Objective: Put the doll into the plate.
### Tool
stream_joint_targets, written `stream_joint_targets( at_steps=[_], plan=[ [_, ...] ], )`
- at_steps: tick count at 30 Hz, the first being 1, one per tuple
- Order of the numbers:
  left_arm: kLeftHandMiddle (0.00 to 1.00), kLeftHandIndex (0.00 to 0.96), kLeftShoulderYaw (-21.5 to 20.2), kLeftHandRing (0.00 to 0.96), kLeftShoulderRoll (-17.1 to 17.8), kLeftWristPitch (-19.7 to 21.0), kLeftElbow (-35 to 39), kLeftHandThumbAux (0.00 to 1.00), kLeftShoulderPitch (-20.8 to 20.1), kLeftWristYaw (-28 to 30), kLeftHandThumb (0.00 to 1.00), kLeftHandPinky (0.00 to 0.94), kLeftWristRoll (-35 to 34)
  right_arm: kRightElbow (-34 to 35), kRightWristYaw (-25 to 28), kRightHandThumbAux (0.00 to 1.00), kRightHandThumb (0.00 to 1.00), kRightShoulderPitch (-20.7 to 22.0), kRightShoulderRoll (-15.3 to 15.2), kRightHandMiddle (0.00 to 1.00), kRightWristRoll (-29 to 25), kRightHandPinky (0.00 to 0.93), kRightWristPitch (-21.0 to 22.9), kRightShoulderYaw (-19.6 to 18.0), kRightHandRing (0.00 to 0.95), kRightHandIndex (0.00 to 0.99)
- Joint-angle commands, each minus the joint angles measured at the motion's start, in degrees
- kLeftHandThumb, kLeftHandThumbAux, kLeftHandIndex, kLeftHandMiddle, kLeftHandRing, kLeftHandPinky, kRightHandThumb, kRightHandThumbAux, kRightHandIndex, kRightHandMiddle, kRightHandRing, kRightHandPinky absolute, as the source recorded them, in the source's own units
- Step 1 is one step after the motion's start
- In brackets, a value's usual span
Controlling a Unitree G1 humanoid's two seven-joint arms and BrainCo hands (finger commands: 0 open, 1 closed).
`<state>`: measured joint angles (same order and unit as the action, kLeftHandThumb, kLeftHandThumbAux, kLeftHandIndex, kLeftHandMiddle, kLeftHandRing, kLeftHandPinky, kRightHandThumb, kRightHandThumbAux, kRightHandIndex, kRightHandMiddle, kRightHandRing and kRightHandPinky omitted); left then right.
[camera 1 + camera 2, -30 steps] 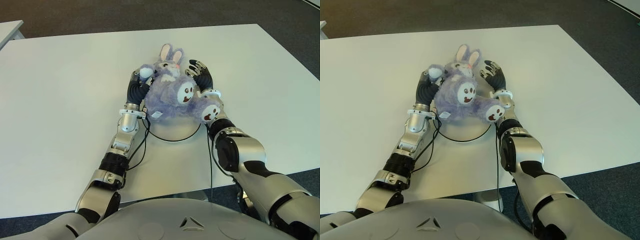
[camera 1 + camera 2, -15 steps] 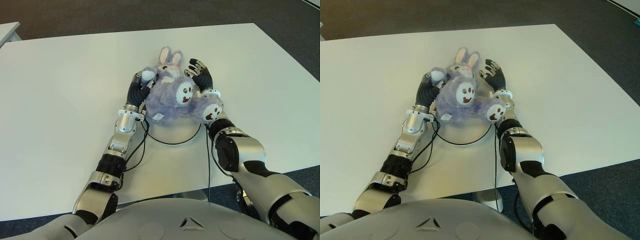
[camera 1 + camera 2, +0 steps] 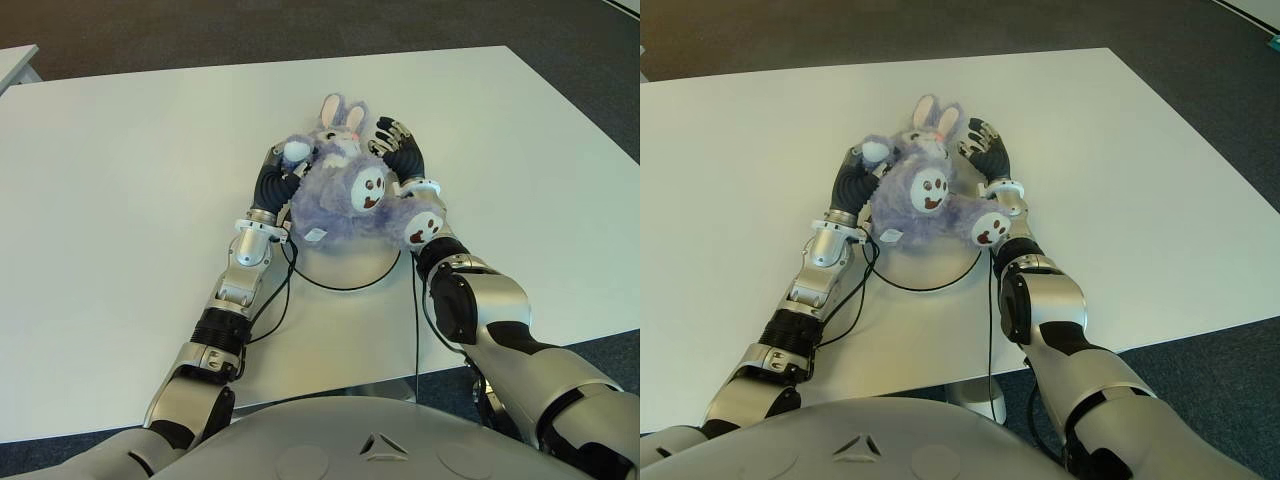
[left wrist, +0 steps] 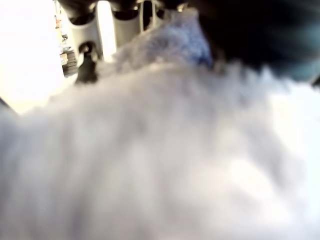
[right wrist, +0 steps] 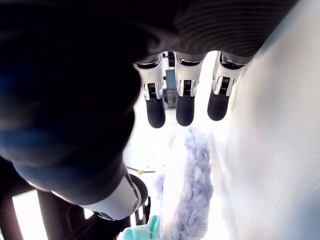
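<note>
While both arms reach forward over the white desk (image 3: 120,150), the doll (image 3: 345,185), a fluffy purple rabbit, sits at the centre of the eye views, cradled between the two hands. The left hand (image 3: 275,178) presses against the doll's left side with its fingers curled into the fur; its wrist view is filled with that fur. The right hand (image 3: 402,150) stands just to the right of the doll's head, fingers (image 5: 184,105) straight and spread, closing on nothing. One white paw pokes out over the right wrist. A white plate (image 3: 345,270) shows as a dark-edged arc below the doll; whether the doll rests on it, I cannot tell. Dark carpet (image 3: 300,25) runs across the top of the frame.
</note>
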<state>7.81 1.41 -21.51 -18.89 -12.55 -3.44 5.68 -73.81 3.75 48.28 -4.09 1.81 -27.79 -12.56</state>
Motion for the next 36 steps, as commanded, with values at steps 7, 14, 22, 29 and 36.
stream_joint_targets(
  at_steps=[7,14,22,29,36],
  plan=[
    [0.433,0.419,0.33,0.445,1.31,0.64,-6.05,0.705,8.35,0.24,0.696,0.420,1.95,-1.57,0.20,0.876,0.503,-1.51,0.87,0.138,-0.66,0.126,1.25,-0.18,0.108,0.145],
    [0.391,0.413,0.23,0.395,1.45,0.49,-6.42,0.707,8.26,-0.11,0.691,0.380,2.41,-1.54,0.25,0.879,0.515,-1.48,0.89,0.142,-0.64,0.126,1.21,-0.16,0.111,0.142],
    [0.359,0.409,-0.07,0.368,1.79,-0.76,-8.26,0.710,7.37,-0.45,0.684,0.348,3.09,-1.55,0.21,0.875,0.525,-1.42,0.90,0.142,-0.59,0.129,1.24,-0.12,0.113,0.141],
    [0.324,0.402,0.37,0.325,2.39,-1.35,-9.03,0.714,6.91,-3.76,0.673,0.289,6.49,-1.56,0.01,0.864,0.509,-1.39,0.83,0.137,-0.23,0.120,1.20,0.22,0.108,0.143],
    [0.281,0.220,0.28,0.267,2.46,-1.37,-9.59,0.548,6.63,-5.01,0.263,0.229,7.37,-1.58,0.00,0.863,0.508,-1.32,0.80,0.141,-0.17,0.125,1.35,0.35,0.110,0.146]
  ],
)
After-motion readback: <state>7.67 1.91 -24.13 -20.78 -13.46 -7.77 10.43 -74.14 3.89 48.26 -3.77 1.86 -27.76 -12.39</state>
